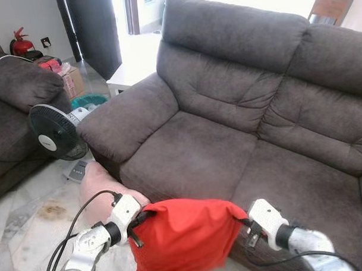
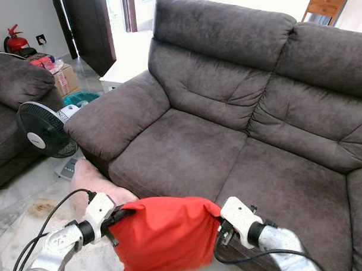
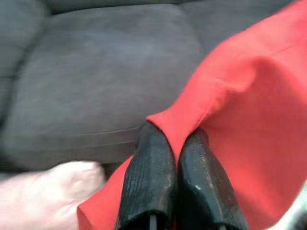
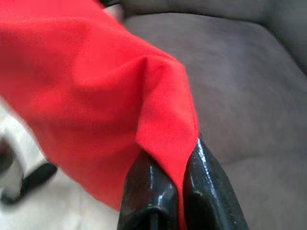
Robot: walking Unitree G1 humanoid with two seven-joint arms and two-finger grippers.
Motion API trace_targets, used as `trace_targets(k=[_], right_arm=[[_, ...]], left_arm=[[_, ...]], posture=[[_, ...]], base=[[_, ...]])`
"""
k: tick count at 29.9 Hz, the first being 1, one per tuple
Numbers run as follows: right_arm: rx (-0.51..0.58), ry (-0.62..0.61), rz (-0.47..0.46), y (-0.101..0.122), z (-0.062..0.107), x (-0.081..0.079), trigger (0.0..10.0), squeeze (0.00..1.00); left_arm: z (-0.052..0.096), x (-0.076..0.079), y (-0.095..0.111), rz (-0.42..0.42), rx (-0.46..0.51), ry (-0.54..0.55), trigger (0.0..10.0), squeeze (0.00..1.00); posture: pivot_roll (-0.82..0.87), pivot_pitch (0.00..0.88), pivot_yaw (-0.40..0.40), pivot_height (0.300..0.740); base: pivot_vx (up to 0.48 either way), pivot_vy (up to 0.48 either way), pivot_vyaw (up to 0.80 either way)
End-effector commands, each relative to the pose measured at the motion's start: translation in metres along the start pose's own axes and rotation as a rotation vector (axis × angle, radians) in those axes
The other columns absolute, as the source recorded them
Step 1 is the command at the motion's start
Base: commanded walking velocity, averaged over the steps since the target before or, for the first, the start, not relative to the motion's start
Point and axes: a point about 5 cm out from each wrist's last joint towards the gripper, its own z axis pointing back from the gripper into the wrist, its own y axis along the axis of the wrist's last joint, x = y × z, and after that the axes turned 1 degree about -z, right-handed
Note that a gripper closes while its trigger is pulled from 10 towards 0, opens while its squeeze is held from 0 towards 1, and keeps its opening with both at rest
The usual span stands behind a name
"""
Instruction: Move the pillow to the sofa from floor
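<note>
- While both grippers pinch its top corners, red pillow (image 1: pixel 184 235) hangs spread, off the floor, at sofa (image 1: pixel 217 152) front edge
- left gripper (image 3: pixel 178 143) clamped on one corner, right gripper (image 4: pixel 169 155) on other: keeps it level to clear the seat

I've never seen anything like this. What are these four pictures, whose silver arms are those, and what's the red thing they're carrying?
The silver arms belong to a walking humanoid robot. The two wide pictures come from cameras on its head, looking down; the two close-ups come from cameras on its wrists. It stands before a dark grey sofa and holds up a red pillow between both arms. The left gripper has its jaws pinched on one corner of the fabric, and the right gripper pinches the opposite corner. On the tiled floor beside the sofa lie a pink cushion and a black fan.
</note>
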Motion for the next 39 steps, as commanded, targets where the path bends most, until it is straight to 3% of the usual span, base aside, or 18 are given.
trace_targets(k=[1,4,6,10,12,14,17,19,20,27,33,35,39], right_arm=[[0.06,-0.121,-0.07,0.004,0.001,0.014,10.0,0.0],[0.076,-0.169,-0.228,-0.007,-0.003,0.008,10.0,0.0],[0.082,-0.209,-0.284,-0.012,-0.005,0.006,10.0,0.0],[0.062,-0.245,-0.32,-0.019,-0.008,0.002,10.0,0.0],[0.023,-0.242,-0.314,-0.026,-0.009,-0.003,10.0,0.0],[-0.017,-0.258,-0.336,-0.036,-0.01,-0.009,10.0,0.0],[-0.037,-0.29,-0.351,-0.041,-0.009,-0.01,10.0,0.0],[-0.035,-0.327,-0.409,-0.043,-0.009,-0.009,10.0,0.0],[-0.04,-0.362,-0.43,-0.044,-0.009,-0.007,10.0,0.0],[-0.067,-0.424,-0.518,-0.051,-0.012,-0.014,10.0,0.0],[-0.055,-0.476,-0.507,-0.05,-0.012,-0.012,10.0,0.0],[0.033,-0.55,-0.516,-0.035,-0.016,-0.002,10.0,0.0],[0.147,-0.571,-0.489,-0.013,-0.023,0.01,10.0,0.0]], left_arm=[[-0.005,-0.006,0.014,0.005,0.085,0.089,10.0,0.0],[-0.007,-0.002,0.013,0.017,0.089,0.156,10.0,0.0],[-0.007,-0.001,0.009,0.028,0.077,0.199,10.0,0.0],[-0.006,0.003,0.003,0.038,0.047,0.237,10.0,0.0],[-0.005,0.005,0.0,0.088,0.055,0.27,10.0,0.0],[-0.005,-0.003,-0.001,0.09,0.026,0.337,10.0,0.0],[-0.005,-0.004,-0.003,0.096,0.012,0.35,10.0,0.0],[-0.001,-0.011,-0.009,0.112,-0.035,0.433,10.0,0.0],[0.003,-0.018,-0.014,0.171,-0.059,0.494,10.0,0.0],[0.013,-0.012,-0.036,0.224,-0.187,0.561,10.0,0.0],[0.007,-0.019,-0.026,0.239,-0.136,0.608,10.0,0.0],[-0.004,-0.019,-0.009,0.127,-0.068,0.547,10.0,0.0],[-0.017,-0.02,0.013,0.096,0.03,0.523,10.0,0.0]], posture=[[0.06,0.022,-0.067,0.74],[0.06,0.02,-0.065,0.74],[0.07,0.02,-0.063,0.74],[0.07,0.018,-0.06,0.74],[0.07,0.018,-0.058,0.74],[0.07,0.016,-0.059,0.74],[0.08,0.013,-0.058,0.74],[0.08,0.012,-0.056,0.74],[0.07,0.009,-0.054,0.74],[0.07,0.011,-0.056,0.74],[0.08,0.014,-0.056,0.74],[0.08,0.015,-0.052,0.74],[0.08,0.013,-0.047,0.74]], base=[[0.0,0.0,0.0],[0.0,0.0,0.0],[0.0,0.0,0.0],[0.0,0.0,0.0],[0.0,0.0,0.0],[0.0,0.0,0.0],[0.0,0.0,0.0],[0.0,0.0,0.0],[0.0,0.0,0.0],[0.0,0.0,0.0],[0.0,0.0,0.0],[0.0,0.0,0.0],[0.0,0.0,0.0]])
